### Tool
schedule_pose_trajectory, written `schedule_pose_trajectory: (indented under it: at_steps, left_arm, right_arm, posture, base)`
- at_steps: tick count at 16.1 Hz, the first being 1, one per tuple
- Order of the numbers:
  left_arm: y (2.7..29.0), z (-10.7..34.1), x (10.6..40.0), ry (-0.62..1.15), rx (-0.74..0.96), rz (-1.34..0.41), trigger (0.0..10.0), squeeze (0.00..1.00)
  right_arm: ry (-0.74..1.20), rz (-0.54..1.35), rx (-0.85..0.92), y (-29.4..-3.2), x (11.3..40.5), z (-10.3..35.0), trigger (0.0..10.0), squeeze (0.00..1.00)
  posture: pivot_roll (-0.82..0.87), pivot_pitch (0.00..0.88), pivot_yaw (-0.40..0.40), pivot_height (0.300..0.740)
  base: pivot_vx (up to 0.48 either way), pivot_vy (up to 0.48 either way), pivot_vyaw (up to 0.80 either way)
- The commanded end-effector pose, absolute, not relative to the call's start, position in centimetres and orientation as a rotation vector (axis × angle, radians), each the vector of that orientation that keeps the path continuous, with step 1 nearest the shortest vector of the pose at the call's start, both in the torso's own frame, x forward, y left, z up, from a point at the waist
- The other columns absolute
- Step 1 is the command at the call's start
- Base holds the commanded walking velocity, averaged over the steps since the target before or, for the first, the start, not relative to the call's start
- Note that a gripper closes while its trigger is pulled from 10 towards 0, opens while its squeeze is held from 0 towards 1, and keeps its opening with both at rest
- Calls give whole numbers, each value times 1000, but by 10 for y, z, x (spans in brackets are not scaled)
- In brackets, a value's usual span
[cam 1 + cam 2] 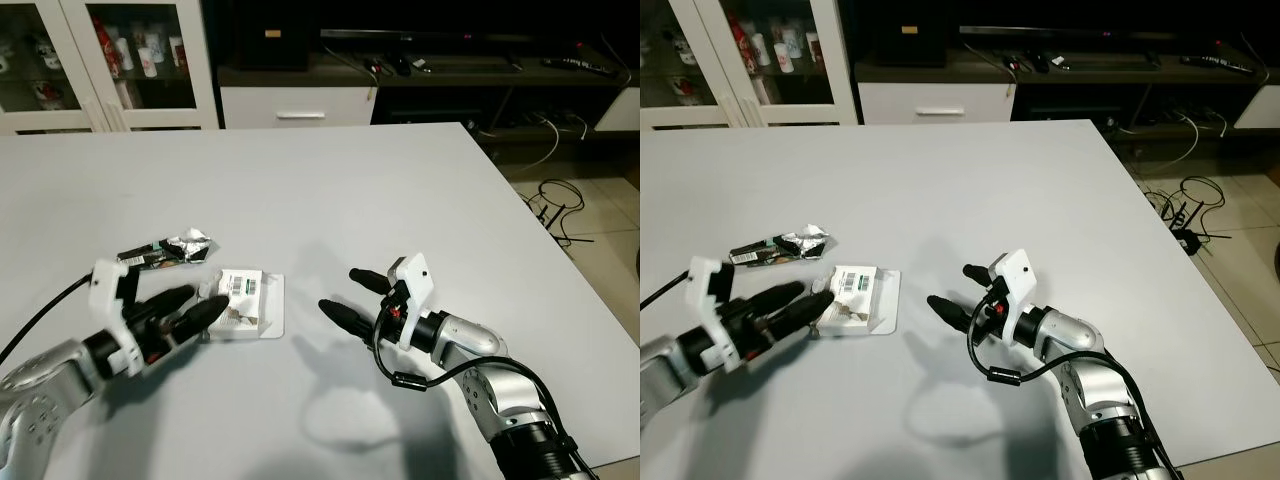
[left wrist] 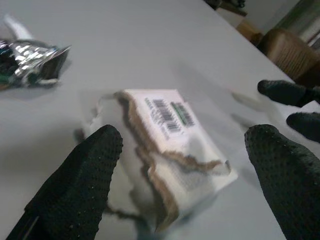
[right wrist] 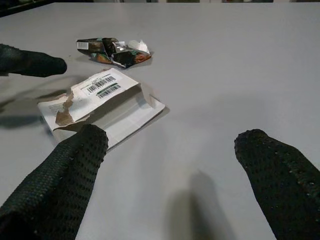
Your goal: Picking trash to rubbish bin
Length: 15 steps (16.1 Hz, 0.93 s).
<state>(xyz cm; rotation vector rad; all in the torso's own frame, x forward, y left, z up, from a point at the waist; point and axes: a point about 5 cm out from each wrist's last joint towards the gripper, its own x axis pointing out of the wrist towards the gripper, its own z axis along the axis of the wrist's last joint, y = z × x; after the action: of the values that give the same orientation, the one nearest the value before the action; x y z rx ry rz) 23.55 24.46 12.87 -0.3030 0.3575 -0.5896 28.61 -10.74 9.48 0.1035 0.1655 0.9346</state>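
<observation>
- Torn white packet (image 1: 243, 303) with a barcode label lies flat on the grey table (image 1: 330, 190), toward the robot's left; a crumpled foil wrapper (image 1: 168, 249) lies just beyond it, apart from it.
- Left gripper (image 1: 185, 311) sits low at the packet's near-left edge; its two black fingers (image 2: 75, 185) are spread wide either side of the packet, fingertips close to the torn edge; whether they touch it cannot be told; nothing is held.
- Right gripper (image 1: 352, 293) hovers over bare table to the right of the packet, near but apart from it; its fingers (image 3: 60, 190) stand wide apart and hold nothing.
- Beyond the table stand a white glass-door cabinet (image 1: 100, 60) with cups inside, a white drawer (image 1: 297, 106) and a dark TV shelf (image 1: 460, 70); cables (image 1: 555, 205) trail across the tiled floor at the right.
</observation>
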Motion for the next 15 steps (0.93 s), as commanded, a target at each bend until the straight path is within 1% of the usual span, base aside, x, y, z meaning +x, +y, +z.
schedule_pose_trajectory:
  at_steps: [1,4,7,12,15]
  left_arm:
    - [245,131,231,374,-288,-593,10000,0]
    - [244,127,227,397,-285,-594,10000,0]
    - [237,123,229,405,-297,-607,10000,0]
    - [211,119,250,404,-303,-651,10000,0]
    - [208,117,252,415,-292,-641,10000,0]
  right_arm:
    - [164,929,105,-109,286,96,10000,0]
    - [162,929,109,-109,287,96,10000,0]
    - [165,933,111,-108,286,95,10000,0]
    - [163,928,108,-109,285,96,10000,0]
    - [160,923,109,-110,285,97,10000,0]
  posture:
    - [32,71,-52,740]
    - [36,73,-54,740]
    - [28,72,-51,740]
    - [17,71,-49,740]
    - [15,72,-46,740]
  base:
    - [0,0,0]
    - [0,0,0]
    - [0,0,0]
    - [0,0,0]
    - [0,0,0]
